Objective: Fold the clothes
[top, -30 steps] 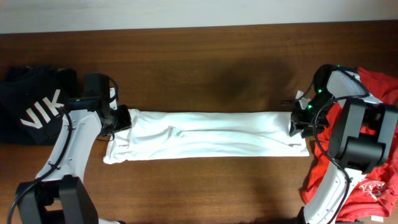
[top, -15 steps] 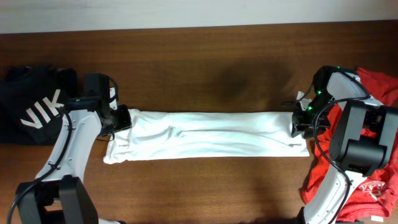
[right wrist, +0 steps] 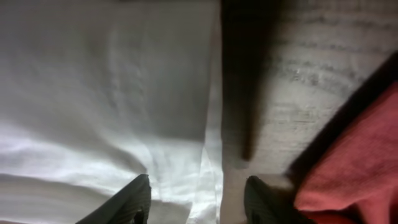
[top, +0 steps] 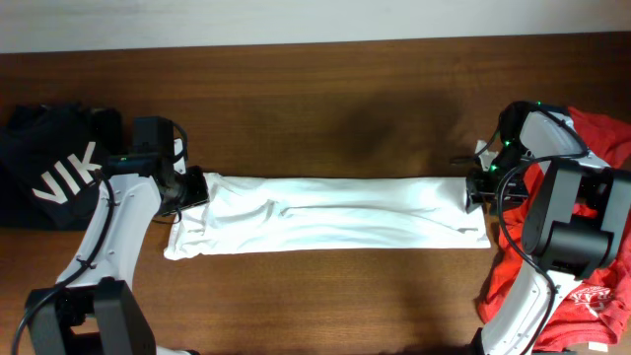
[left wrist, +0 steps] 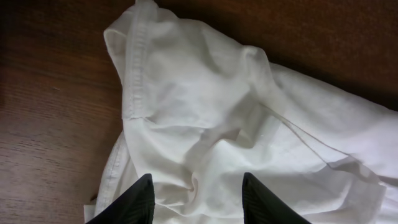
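1. The white T-shirt (top: 330, 214) is seen laid out as a long, narrow band across the middle of the table (top: 325, 99), running sideways from one arm to the other. No chest print can be made out; it is probably turned inward.
2. The left gripper (left wrist: 196, 177) is held low over the band's left end. Its jaws are part open and nothing is clamped. Rumpled cloth and a stitched hem lie beneath and between them.
3. The right gripper (right wrist: 198, 178) is poised at the opposite end, jaws likewise about half open. They straddle the band's straight edge, with bare wood just beyond it.
4. One arm is stationed at each end, and the reason can be judged. Both ends could be pinched at once and the strip doubled over crosswise.
5. The black garment (top: 39, 168) is left at the far left, well apart. The red T-shirt (top: 601, 138) is heaped at the far right, near the right fingers, so it might be snagged.
6. The lengthwise folds look done and the crosswise fold is not yet made. The bunched left end would need every layer caught for a clean lift.
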{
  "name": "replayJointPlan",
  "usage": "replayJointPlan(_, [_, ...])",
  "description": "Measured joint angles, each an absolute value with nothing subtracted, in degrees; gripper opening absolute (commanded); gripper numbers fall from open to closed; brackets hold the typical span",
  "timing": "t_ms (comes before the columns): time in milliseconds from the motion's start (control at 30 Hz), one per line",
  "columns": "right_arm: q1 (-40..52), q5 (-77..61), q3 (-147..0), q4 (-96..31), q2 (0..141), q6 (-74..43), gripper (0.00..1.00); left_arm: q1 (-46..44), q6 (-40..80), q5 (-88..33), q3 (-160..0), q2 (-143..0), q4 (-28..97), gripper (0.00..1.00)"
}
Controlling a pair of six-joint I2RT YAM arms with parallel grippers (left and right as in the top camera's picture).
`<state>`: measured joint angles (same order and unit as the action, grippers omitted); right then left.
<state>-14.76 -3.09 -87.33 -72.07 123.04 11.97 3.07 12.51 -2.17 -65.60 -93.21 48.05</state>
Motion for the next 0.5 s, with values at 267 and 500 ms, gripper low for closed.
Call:
replayJointPlan(267, [-14.8, -5.5, -85.4, -71.0, 123.0, 11.9, 0.53, 3.1, 12.5, -2.2, -65.6, -93.2, 48.1, 0.45])
replayJointPlan(500, [-14.7, -9.5, -84.6, -71.5, 122.9, 11.8, 0.31, 3.1, 12.5, -2.2, -65.6, -93.2, 48.0, 0.45])
